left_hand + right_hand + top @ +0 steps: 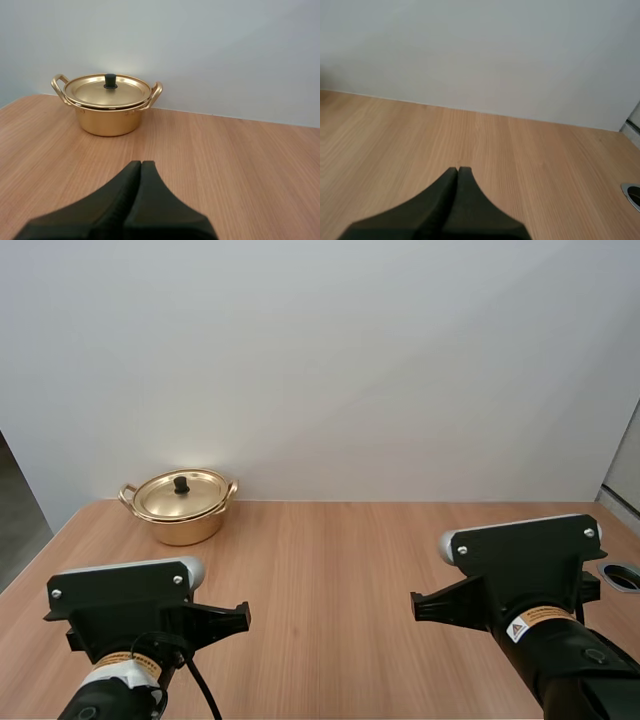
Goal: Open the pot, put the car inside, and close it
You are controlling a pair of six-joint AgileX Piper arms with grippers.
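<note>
The pot [182, 515], lid [183, 493] on, stands at the bench's [340, 570] far left, by the wall [350, 360]. Our left gripper [141, 163] faces it, pressed together. Our right gripper [458, 170], likewise together, hangs well apart from it.

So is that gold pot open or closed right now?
Closed: the lid sits flat on the pot, its black knob on top.

Pot [185, 528] inside: the lid [181, 494] covers it, so you cannot see in.
Table [330, 570] edge: the round hole [624, 576] is cut off there.
Arms: your left arm [115, 685] and right arm [570, 660] run off the high view.
</note>
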